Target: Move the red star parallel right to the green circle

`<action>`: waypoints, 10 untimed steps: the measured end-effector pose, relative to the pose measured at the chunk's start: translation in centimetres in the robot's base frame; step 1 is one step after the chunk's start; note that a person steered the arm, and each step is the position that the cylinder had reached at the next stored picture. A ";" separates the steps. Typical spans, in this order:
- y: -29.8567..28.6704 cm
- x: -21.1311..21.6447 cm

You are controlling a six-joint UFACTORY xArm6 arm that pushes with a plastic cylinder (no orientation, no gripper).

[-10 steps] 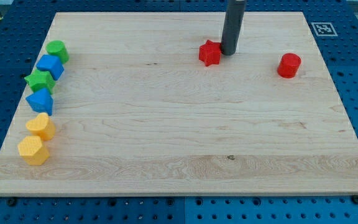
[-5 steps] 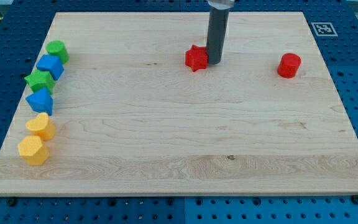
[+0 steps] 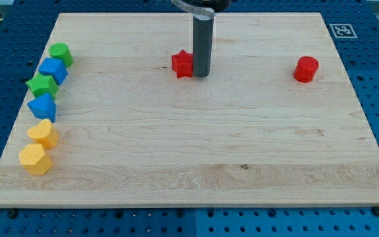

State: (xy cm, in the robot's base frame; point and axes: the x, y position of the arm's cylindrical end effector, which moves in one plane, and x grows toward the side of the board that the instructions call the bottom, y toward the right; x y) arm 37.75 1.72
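1. Blue pegboard surrounds a pale wooden board that fills most of the view; a small printed marker sits at the board's corner toward 1 o'clock.
2. At 12 o'clock, slightly toward the view's left of centre, the red star lies on the wood, well apart from every other block.
3. My tip stands touching the star's side at 3 o'clock of it, so the rod is placed to shove it toward 9 o'clock.
4. This arm carries no fingers at all: only the straight dark rod, which holds nothing and merely presses against the star.
5. The green circle sits far off at 10 o'clock of the board, heading a column of blocks along the view's left edge: a blue block, a green star, another blue block, then two yellow blocks.
6. A red cylinder rests alone toward 2 o'clock and is not involved.
7. I judge the step in hand to be the push itself, roughly midway: the star is still well short of the circle.
8. The next move calls for a steady push toward 9 o'clock, biased a little toward 12 so the star ends level with the circle, stopping just beside it without disturbing the column.
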 end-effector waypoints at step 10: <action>-9.6 -4.8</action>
